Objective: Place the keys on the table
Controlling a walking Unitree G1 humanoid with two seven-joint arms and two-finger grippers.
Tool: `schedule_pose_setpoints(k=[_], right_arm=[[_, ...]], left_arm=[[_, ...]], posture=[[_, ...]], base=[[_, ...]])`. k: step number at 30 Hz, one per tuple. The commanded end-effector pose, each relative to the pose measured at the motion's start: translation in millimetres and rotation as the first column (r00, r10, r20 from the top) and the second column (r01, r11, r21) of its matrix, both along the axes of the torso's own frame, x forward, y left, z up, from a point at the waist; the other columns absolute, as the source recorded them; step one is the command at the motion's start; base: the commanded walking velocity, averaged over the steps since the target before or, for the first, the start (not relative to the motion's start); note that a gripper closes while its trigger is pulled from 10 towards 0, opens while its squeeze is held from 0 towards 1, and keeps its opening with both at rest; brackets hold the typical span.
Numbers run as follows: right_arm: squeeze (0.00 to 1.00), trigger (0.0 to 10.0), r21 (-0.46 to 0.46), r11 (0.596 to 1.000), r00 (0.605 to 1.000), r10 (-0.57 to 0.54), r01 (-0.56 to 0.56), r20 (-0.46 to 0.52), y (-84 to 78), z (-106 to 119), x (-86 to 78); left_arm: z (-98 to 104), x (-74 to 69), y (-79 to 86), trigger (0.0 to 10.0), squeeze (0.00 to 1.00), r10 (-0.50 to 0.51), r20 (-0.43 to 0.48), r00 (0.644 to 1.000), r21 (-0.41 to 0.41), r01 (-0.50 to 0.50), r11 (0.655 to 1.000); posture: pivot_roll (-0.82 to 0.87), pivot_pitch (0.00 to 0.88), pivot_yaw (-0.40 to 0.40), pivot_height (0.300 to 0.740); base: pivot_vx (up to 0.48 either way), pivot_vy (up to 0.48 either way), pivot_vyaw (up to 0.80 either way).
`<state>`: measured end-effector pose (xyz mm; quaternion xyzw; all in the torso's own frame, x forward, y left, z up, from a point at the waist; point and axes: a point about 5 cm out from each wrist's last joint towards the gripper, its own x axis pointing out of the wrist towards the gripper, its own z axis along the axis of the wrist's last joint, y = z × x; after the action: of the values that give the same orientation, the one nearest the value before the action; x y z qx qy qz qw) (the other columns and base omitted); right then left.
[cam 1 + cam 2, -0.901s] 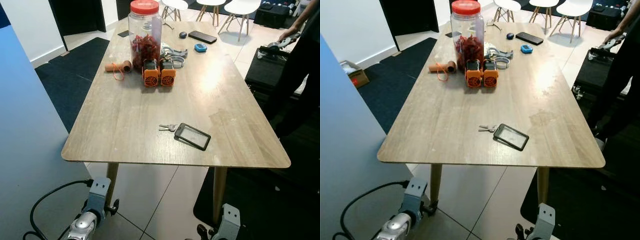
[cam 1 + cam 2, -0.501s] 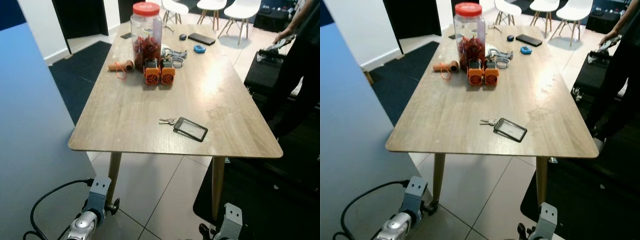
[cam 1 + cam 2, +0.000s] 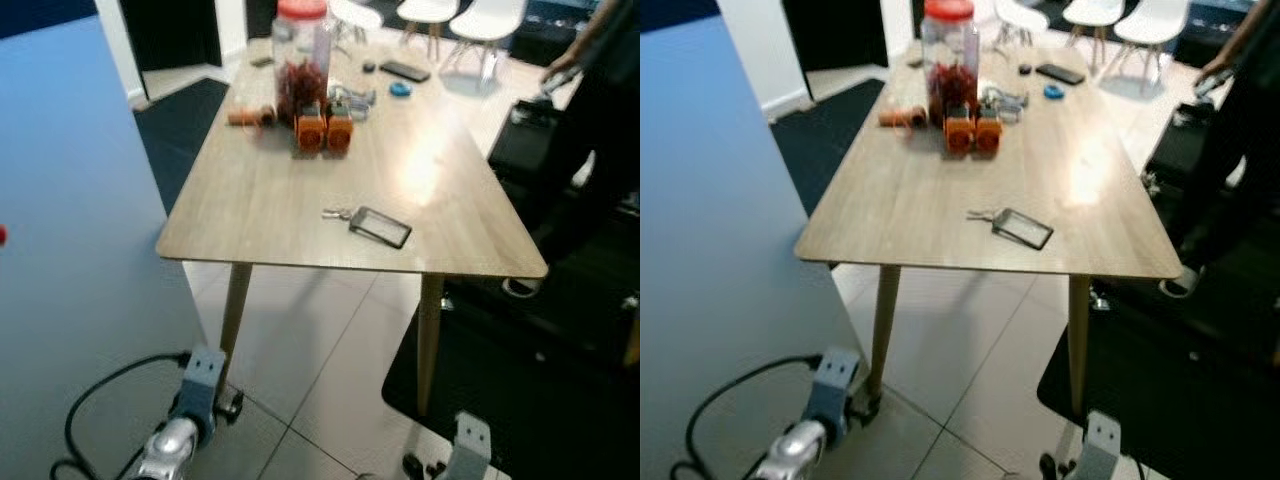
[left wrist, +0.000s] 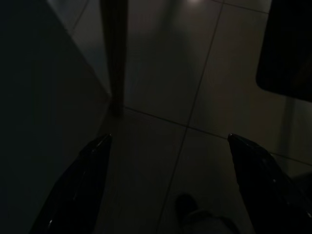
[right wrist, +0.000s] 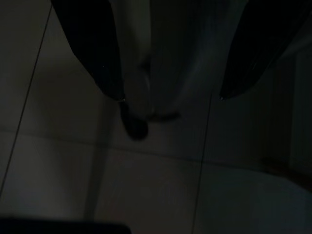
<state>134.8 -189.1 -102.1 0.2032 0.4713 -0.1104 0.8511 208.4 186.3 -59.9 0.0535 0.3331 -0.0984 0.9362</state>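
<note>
Farther off now, table point(image 3: 260, 215) bears keys point(image 3: 337, 213) (unmoved); both idle grippers hang spread open.

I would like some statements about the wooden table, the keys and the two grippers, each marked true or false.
1. The small bunch of silver keys lies on the light wooden table. True.
2. The keys lie beside a flat black-framed card holder. True.
3. The left gripper is shut on the keys. False: its two black fingers stand wide apart, with only tiled floor between them.
4. The tall clear jar with a red lid stands at the table's near edge. False: it stands toward the far end, behind two small orange devices.
5. The right gripper rests on the tabletop. False: it hangs low over the floor, fingers apart.
</note>
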Motion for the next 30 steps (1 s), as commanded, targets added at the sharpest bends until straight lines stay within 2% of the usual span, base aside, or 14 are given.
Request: schedule_pose_setpoints(k=[1, 9, 12, 22, 30], right_arm=[[0.00, 10.0, -0.005, 1.000, 1.000, 0.009, -0.009, 0.015, -1.1, 2.0, 5.1], [0.00, 10.0, -0.010, 0.999, 0.999, 0.035, -0.035, 0.026, 0.2, 2.3, 5.6], [0.00, 10.0, -0.024, 0.996, 0.995, 0.090, -0.089, 0.033, 3.5, 2.6, 6.5], [0.00, 10.0, -0.022, 0.990, 0.989, 0.142, -0.142, 0.035, 9.6, 2.8, 8.8], [0.00, 10.0, -0.018, 0.984, 0.983, 0.177, -0.176, 0.046, 12.7, 3.7, 11.4]], left_arm=[[0.9, 0.0, 1.1, 10.0, 0.00, 0.001, 0.012, 1.000, 0.002, -0.001, 1.000], [1.5, 0.2, -0.3, 10.0, 0.00, -0.004, 0.020, 1.000, 0.004, 0.004, 1.000], [1.3, -0.4, -0.1, 10.0, 0.00, -0.004, 0.022, 1.000, 0.006, 0.004, 1.000], [-1.1, -2.8, 0.3, 10.0, 0.00, 0.008, 0.006, 1.000, 0.014, -0.008, 1.000], [0.5, 1.0, 1.0, 10.0, 0.00, 0.016, 0.006, 1.000, 0.018, -0.017, 1.000]], posture=[[0.06, 0.035, -0.010, 0.740], [0.07, 0.040, -0.012, 0.740], [0.07, 0.041, -0.013, 0.740], [0.07, 0.039, -0.014, 0.740], [0.07, 0.033, -0.015, 0.740]], base=[[0.000, 0.000, 0.00], [0.000, 0.000, 0.00], [0.000, 0.000, 0.00], [0.000, 0.000, 0.80], [0.000, 0.000, 0.80]])
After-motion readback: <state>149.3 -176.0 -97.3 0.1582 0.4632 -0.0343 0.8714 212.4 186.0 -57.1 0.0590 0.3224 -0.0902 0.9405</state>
